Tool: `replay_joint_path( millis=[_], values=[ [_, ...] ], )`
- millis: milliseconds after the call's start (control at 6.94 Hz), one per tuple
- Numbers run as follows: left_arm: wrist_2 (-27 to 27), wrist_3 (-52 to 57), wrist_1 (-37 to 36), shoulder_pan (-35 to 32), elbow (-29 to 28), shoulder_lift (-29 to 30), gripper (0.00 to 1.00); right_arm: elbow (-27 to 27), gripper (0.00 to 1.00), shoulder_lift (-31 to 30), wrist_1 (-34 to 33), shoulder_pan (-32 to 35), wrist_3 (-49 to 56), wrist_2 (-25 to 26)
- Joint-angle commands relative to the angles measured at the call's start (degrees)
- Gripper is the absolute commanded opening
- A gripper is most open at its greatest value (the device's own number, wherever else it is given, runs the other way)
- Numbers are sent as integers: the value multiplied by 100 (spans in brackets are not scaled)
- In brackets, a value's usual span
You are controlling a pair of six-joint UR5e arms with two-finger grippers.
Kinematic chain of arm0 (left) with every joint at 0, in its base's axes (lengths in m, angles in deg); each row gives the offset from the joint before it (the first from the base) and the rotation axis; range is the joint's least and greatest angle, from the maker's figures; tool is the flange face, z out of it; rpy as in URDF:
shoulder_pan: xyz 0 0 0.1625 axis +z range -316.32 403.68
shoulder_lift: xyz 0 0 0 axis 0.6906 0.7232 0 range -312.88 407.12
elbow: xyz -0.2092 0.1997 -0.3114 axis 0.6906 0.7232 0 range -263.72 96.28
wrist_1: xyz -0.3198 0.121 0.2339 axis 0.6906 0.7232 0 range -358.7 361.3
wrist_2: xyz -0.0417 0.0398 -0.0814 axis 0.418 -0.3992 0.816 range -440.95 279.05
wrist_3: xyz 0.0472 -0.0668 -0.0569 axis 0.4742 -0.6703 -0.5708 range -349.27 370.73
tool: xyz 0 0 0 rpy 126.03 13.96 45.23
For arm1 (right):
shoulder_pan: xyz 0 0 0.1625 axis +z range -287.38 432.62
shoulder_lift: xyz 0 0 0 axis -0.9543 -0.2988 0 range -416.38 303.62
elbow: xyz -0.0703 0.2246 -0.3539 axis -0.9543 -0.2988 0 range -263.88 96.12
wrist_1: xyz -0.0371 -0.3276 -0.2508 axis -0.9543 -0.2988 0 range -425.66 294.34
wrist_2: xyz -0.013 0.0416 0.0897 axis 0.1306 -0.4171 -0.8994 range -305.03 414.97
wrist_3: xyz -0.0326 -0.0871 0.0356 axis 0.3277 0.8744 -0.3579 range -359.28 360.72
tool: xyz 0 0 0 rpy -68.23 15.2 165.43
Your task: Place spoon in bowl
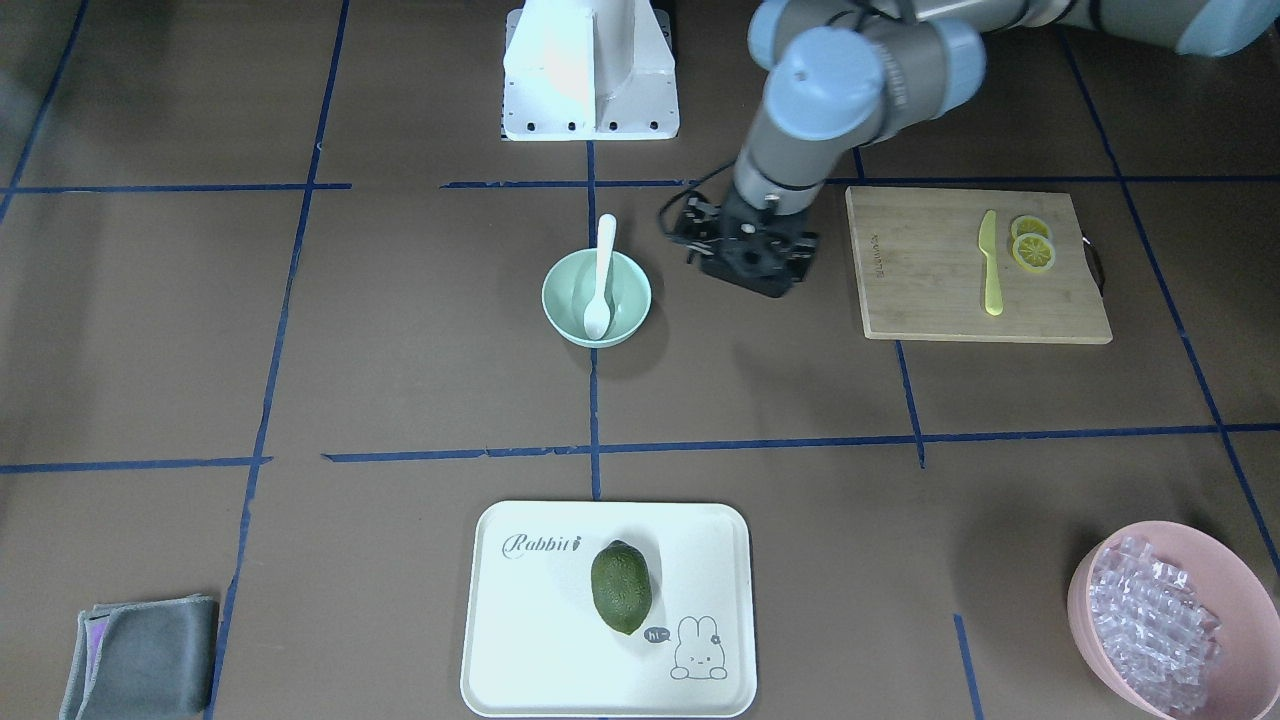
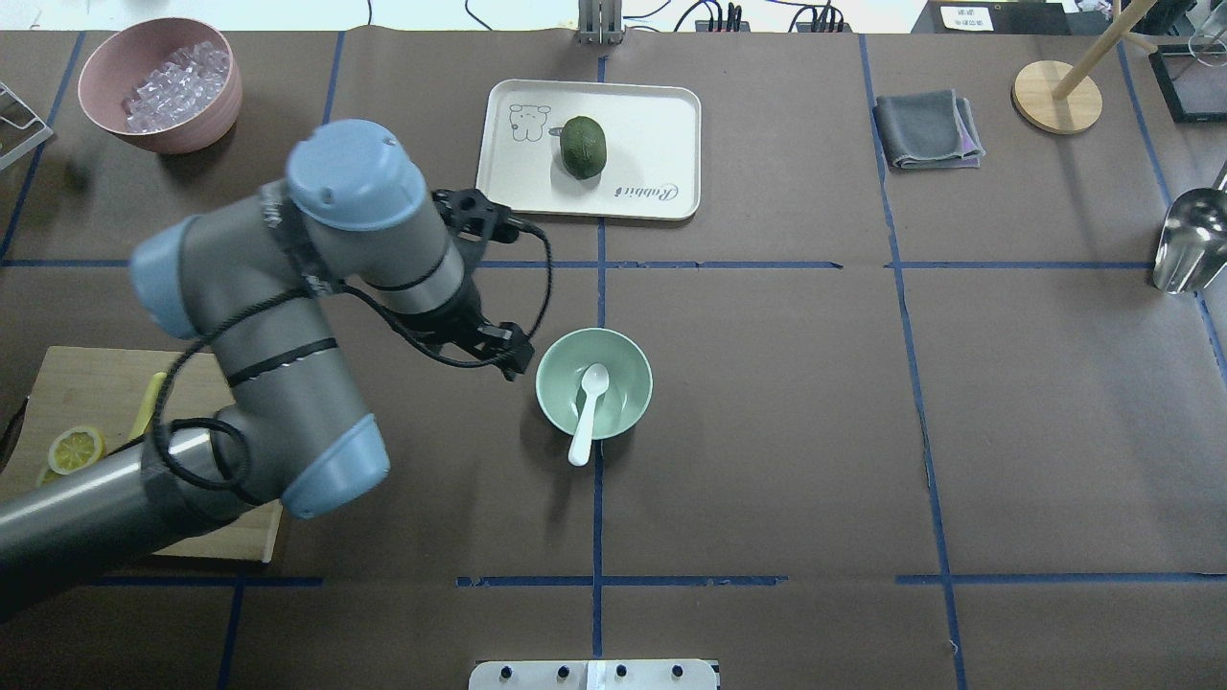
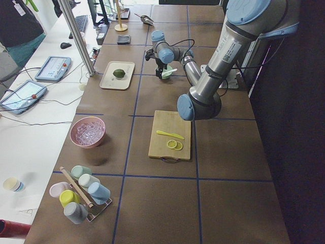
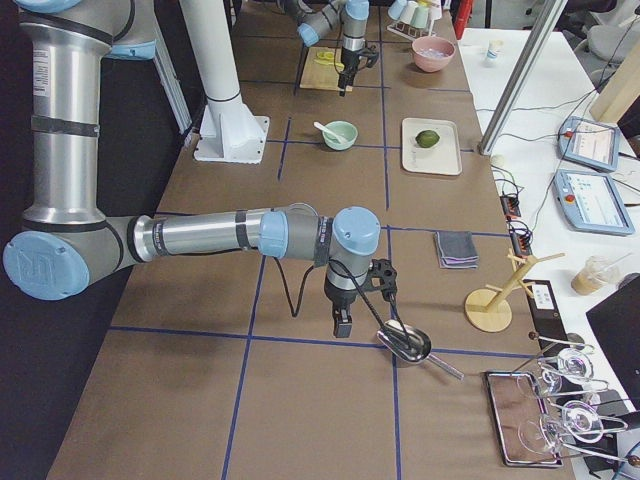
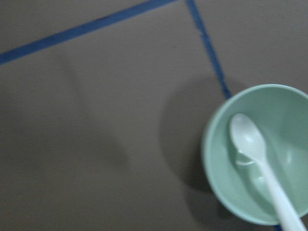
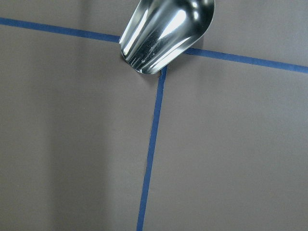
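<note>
Overhead exterior: the small white plastic spoon (image 2: 588, 410) rests with its scoop inside the small round mint-green bowl (image 2: 625, 369), its handle overhanging the rim. The jaws of the left gripper (image 1: 752, 258) are released. Retract that arm without touching the handle.

A white spoon (image 1: 601, 270) and pale mint-green bowl (image 1: 565, 290) stand out on the brown table (image 1: 400, 330), which is gridded with blue tape. Lower centre is a cream tray (image 1: 540, 620) with a rabbit drawing and a dark green fruit (image 1: 621, 587). At right are a yellow knife (image 1: 989, 265) and lemon slices (image 1: 1032, 250) on a light wooden board (image 1: 920, 270). There is a pink bowl (image 1: 1085, 610) lower right and a grey cloth (image 1: 140, 660) lower left.
</note>
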State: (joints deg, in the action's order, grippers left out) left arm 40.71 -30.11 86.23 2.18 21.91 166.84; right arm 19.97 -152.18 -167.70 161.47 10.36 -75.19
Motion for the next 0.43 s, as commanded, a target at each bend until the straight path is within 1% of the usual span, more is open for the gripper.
replay_joint_path(
  millis=[0, 144, 288],
  values=[
    [147, 1109, -905, -1282, 510, -685, 100, -23, 100, 0, 0, 0, 3, 0],
    [635, 1670, -1004, -1916, 511, -1079, 100, 3, 100, 0, 0, 0, -6, 0],
    [866, 2894, -1023, -2593, 450, -1526, 100, 4, 100, 0, 0, 0, -6, -9]
  ],
)
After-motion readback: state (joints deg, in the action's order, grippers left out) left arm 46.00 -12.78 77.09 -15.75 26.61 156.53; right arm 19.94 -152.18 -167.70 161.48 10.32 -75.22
